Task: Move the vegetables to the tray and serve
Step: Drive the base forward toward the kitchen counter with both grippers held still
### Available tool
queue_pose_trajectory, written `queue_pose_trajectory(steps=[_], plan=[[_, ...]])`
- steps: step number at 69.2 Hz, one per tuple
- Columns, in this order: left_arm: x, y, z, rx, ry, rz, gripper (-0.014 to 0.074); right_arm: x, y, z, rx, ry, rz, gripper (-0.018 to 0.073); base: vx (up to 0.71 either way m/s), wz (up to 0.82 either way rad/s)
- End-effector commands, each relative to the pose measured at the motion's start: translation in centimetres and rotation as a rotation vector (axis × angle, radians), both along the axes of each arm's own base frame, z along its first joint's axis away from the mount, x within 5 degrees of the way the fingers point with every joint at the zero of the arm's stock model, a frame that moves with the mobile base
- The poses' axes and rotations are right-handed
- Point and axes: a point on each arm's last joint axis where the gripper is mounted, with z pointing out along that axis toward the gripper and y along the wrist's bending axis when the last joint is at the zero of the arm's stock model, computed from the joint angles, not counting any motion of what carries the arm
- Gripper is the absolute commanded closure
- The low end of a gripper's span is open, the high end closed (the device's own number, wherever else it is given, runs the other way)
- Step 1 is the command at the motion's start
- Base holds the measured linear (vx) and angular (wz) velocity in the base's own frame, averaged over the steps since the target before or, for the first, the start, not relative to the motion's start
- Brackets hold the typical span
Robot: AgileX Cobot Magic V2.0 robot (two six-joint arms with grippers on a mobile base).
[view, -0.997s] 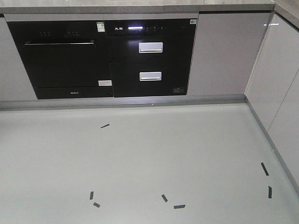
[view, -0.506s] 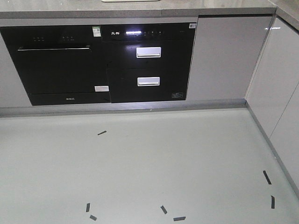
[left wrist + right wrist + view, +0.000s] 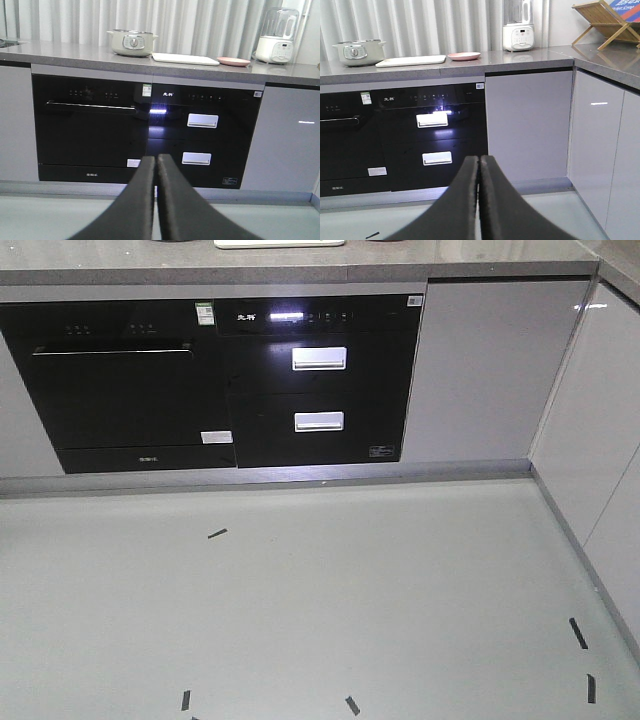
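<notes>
Our left gripper [image 3: 156,159] has its two dark fingers pressed flat together with nothing between them. Our right gripper [image 3: 479,159] is pinched closed the same way, also empty. Both point across the pale floor [image 3: 350,590], which carries a few short black tape strips [image 3: 217,533], towards the black oven [image 3: 90,125] and the two drawers [image 3: 200,140] beside it, built in under the grey bench [image 3: 60,52]. The tray [image 3: 185,59] lies flat on that bench, well apart from both grippers. It sits just right of a cream pot [image 3: 131,43] and near a pink plate [image 3: 233,61] on its other side, with a small gap between tray and plate. Further right stands a white blender [image 3: 277,36]. In the right wrist view we also see a wooden rack [image 3: 605,20] on the corner stretch of the bench.
</notes>
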Motion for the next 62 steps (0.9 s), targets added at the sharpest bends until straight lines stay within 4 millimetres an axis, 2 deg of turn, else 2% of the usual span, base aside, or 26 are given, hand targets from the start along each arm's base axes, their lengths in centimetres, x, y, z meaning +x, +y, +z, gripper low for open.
queue_pose_trajectory(steps=[1,62], plan=[[-0.09,0.0,0.36,-0.005,-0.075,-0.002,0.0603,-0.01,0.07,0.51,-0.017,-0.073,0.005,0.056,0.06,0.03],[-0.09,0.0,0.36,-0.005,-0.075,-0.002,0.0603,-0.01,0.07,0.51,-0.017,-0.073,0.005,0.056,0.04,0.03]])
